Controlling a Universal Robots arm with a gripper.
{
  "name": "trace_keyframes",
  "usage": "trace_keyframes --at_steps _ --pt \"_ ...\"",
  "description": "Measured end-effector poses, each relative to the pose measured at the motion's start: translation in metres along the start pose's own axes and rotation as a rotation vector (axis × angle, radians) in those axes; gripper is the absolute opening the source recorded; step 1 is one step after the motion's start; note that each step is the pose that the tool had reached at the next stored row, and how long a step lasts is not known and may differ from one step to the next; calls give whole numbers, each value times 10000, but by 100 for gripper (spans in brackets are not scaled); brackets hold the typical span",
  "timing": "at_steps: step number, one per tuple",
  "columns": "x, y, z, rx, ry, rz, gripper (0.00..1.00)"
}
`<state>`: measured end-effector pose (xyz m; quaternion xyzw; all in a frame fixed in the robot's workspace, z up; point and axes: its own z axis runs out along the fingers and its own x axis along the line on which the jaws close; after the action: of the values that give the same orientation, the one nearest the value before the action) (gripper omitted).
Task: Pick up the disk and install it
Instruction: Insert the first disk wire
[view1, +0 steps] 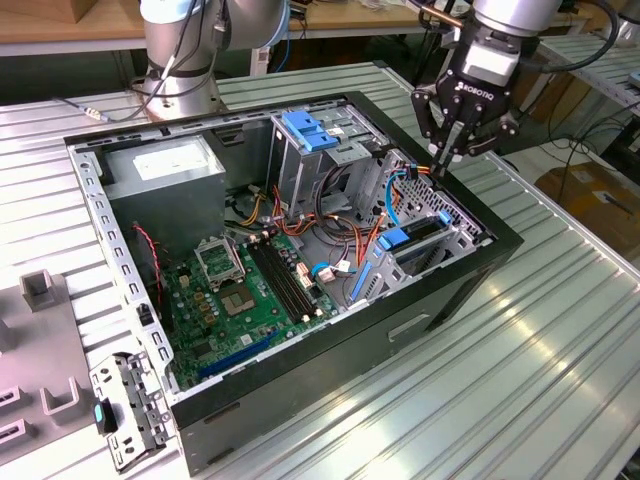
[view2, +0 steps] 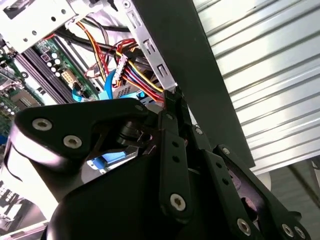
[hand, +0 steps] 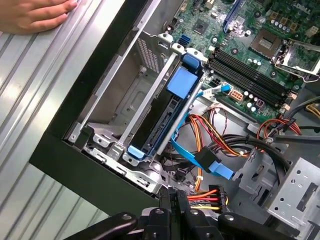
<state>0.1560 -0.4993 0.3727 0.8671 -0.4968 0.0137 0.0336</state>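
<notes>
disk seated in its bay, tool at the cables

the disk (view1: 420, 238) already sits on edge in the drive bay at the corner of the open computer case (view1: 330, 375), its blue rails and blue tab showing; in the first wrist view the disk (hand: 167, 107) lies slotted between the bay's metal walls. the tool (view1: 441, 166) hangs just above that corner of the case, fingers drawn close together, the tips down among the bundle of coloured wires. in the first wrist view a wire plug (hand: 202, 197) sits right at the fingertips, but whether it is truly pinched i cannot tell. a hand (hand: 37, 12) rests on the worktop (view1: 560, 350) beside the case. judging by this, picking up and sliding in look done, and the work in hand is at the wiring beside the disk; any further move calls for fine, gentle placing near the loose blue cable (hand: 212, 162).
</notes>
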Motion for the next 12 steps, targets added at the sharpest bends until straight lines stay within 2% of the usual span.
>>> trace_keyframes --at_steps 4,7,9,12 --pt "-1 0 1 -40 -31 693 17" --pt "-1 0 3 -75 -59 1301 17" --pt "-1 0 5 -107 -84 1863 17" --pt "-1 0 6 -136 -107 2372 17"
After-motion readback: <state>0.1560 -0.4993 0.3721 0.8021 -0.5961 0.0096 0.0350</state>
